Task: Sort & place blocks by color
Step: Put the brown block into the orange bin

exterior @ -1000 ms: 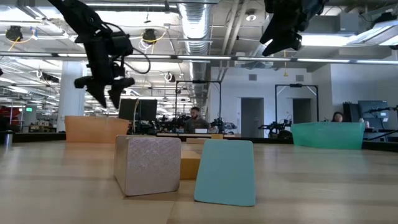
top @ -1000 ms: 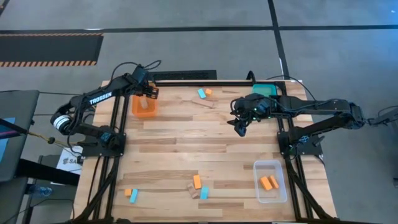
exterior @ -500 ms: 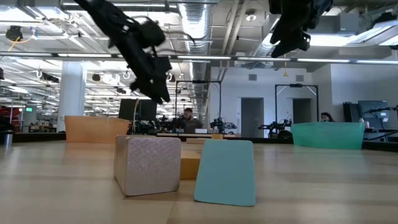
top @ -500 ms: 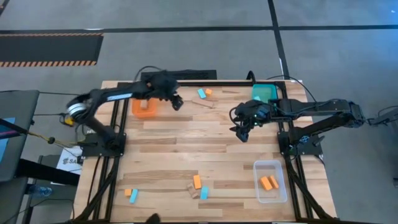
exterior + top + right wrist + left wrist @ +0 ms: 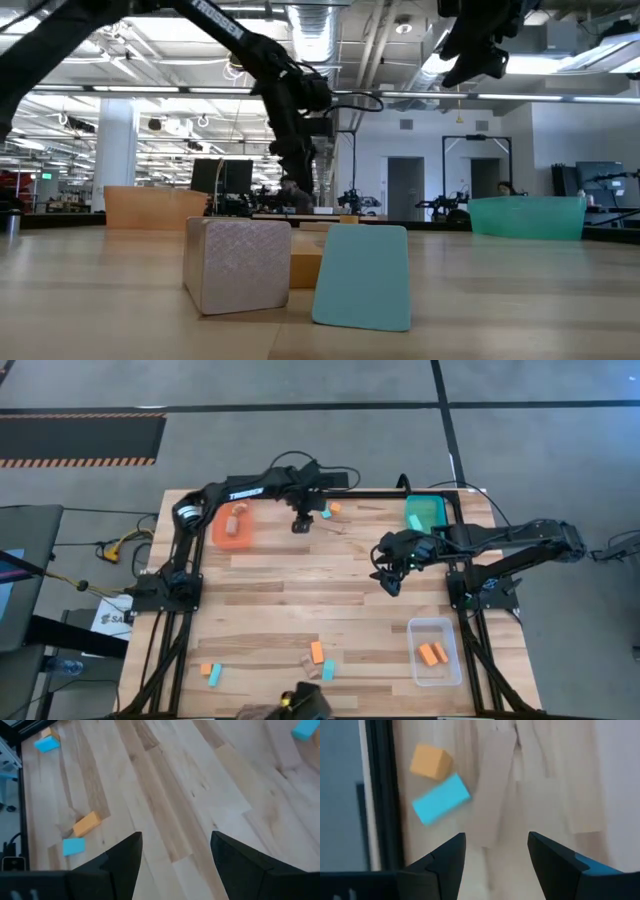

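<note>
Blocks lie scattered on your table: a light blue block and an orange block sit side by side at twelve o'clock, just beside your left gripper, whose fingers are spread wide and empty. More blocks cluster at six o'clock. Your right gripper hovers toward three o'clock, fingers wide apart, holding nothing

Grey floor, ducted ceiling, hazard stripes
</note>
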Robot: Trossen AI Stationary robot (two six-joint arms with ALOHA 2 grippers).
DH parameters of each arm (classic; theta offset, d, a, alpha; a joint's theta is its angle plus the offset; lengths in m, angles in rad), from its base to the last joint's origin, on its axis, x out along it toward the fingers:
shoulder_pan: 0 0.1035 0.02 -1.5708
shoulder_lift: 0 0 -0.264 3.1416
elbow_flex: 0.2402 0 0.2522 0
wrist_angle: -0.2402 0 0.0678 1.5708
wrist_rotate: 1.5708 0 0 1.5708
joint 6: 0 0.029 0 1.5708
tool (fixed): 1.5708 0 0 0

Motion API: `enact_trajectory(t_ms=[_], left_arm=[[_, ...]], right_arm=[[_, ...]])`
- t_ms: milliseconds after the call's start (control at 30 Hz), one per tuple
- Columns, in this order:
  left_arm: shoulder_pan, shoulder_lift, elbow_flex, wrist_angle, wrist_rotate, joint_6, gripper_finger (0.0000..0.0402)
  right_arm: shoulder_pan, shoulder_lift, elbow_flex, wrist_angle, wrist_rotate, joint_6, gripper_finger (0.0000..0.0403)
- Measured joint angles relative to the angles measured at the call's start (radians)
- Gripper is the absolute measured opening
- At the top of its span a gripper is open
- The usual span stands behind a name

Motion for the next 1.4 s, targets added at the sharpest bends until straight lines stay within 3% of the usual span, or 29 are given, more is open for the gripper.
enact_trajectory(t_ms=[100, 300, 533, 967, 1233, 1400], left_arm=[[0.001, 0.051, 0.051, 0.002, -0.011, 0.116, 0.0204], [0.004, 0.112, 0.074, -0.025, -0.001, 0.172, 0.0204], [0.013, 0.153, 0.075, 0.004, -0.040, 0.171, 0.0204], [0.035, 0.216, 0.079, -0.025, 0.009, 0.142, 0.0203], [0.023, 0.218, 0.089, -0.027, 0.016, 0.167, 0.0174], [0.021, 0.218, 0.089, -0.034, 0.021, 0.186, 0.0130]], right_arm=[[0.022, 0.000, 0.000, -0.001, 0.004, 0.027, 0.0259], [0.079, 0.000, 0.000, -0.003, 0.007, 0.055, 0.0259], [0.102, 0.000, 0.000, -0.003, 0.009, 0.061, 0.0259], [0.102, 0.000, 0.000, -0.022, 0.007, 0.116, 0.0259], [0.102, 0.000, 0.000, -0.022, 0.007, 0.116, 0.0259], [0.102, 0.000, 0.000, -0.022, 0.007, 0.115, 0.0259]])
